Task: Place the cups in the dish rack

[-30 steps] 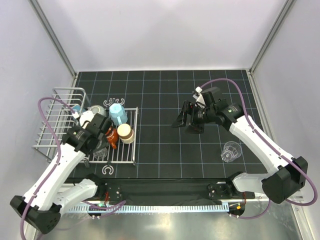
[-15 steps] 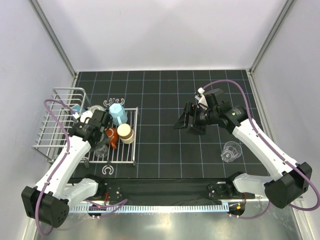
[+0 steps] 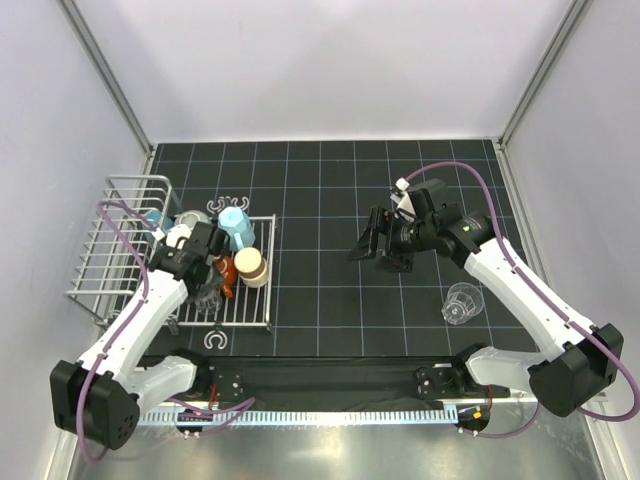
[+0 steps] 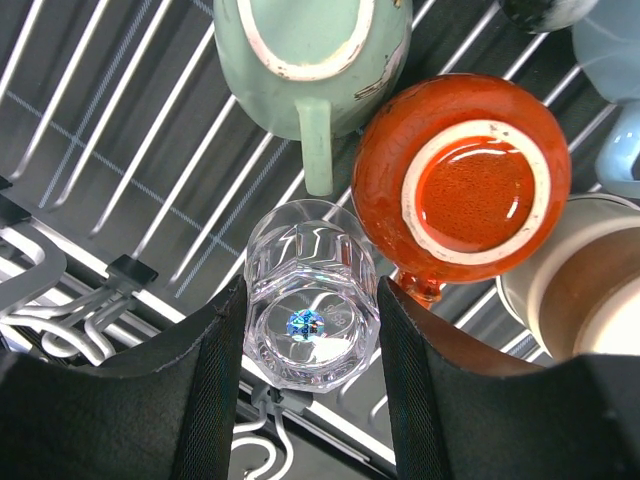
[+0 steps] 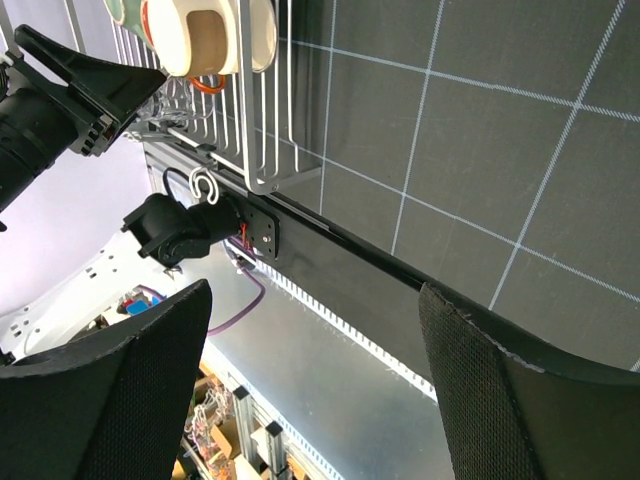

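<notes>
Rack (image 3: 135,179) nearly loaded. Left fingers (image 4: 200,400) clamp clear cup (image 4: 312,320) on it; right fingers (image 5: 110,390) wide, empty. Second clear cup (image 3: 460,302) waits on worktop (image 3: 330,200).

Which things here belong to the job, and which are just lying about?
Job: rack, held clear cup, orange cup, mint mug, blue cup, cream cup, loose clear cup.
Lying about: white hook, wire curl.

Cut by left wrist view's top edge: mint green mug (image 4: 315,60), just beside orange cup (image 4: 460,190). Cut by right edge: cream cup (image 4: 580,290), other side of orange cup. Mostly hidden under left claw (image 3: 207,280), top view: clear cup (image 4: 310,310).
</notes>
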Robot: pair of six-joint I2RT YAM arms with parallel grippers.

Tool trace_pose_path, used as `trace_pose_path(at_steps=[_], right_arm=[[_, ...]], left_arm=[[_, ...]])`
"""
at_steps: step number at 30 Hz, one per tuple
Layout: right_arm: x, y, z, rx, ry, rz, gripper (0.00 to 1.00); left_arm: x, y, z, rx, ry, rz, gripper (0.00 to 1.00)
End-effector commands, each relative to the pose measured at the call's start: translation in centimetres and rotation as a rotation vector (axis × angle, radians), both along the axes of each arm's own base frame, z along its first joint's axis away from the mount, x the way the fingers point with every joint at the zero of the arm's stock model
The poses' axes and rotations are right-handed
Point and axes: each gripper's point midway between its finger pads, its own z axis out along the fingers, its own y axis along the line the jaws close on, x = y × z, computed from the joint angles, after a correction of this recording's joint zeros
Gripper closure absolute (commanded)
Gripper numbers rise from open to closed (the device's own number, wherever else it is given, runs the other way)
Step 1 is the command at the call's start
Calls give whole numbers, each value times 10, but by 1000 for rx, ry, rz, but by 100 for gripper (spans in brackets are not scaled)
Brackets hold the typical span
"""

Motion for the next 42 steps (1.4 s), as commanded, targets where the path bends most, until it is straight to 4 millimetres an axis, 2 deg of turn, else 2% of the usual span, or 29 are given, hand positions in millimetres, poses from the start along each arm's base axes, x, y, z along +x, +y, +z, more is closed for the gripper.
trace_pose_path(at_steps=[1,3,6,10,13,16,18,23,28,30,35,36,37,39,42], right_arm=[[2,-3,2,-7,-29,-11,16],[3,-4,3,-8,-33,-12,16],[3,-4,0,-18,-32,-9,16],[4,-12,-7,-75,-24,-21,16],[5,-25,-10,-157,-25,-47,16],[8,-37,-9,-225,-43,-68,16],[6,-46,-9,-271,-41,-85,16],[9,-99,-18,-531,-36,-259,16],[-2,-147,-32,-735,-8,-377,16],[-9,-165,-40,-792,33,-418,16],[-10,-198,-60,-803,77,-536,22],[-10,-203,-64,-809,85,-542,23],[-9,-207,-69,-816,97,-549,23],[-10,-220,-80,-850,131,-569,25],[-12,-233,-99,-888,185,-600,27]], left_arm=[[7,2,1,-10,-47,46,81],[5,4,-2,-6,-34,55,77],[0,6,-4,-5,-8,73,63],[1,0,0,-39,-9,68,22],[2,-3,8,-62,-34,69,6],[-1,-3,13,-64,-21,71,0],[1,-7,19,-79,-22,56,0],[-2,-21,38,-138,5,-23,0],[-4,-26,62,-166,-23,-54,0],[1,-35,75,-198,-50,-100,0],[18,-94,103,-427,-113,-291,7],[28,-104,109,-458,-150,-317,10],[26,-122,111,-529,-141,-372,11],[30,-139,107,-574,-125,-415,11],[24,-164,105,-654,-83,-501,12]])
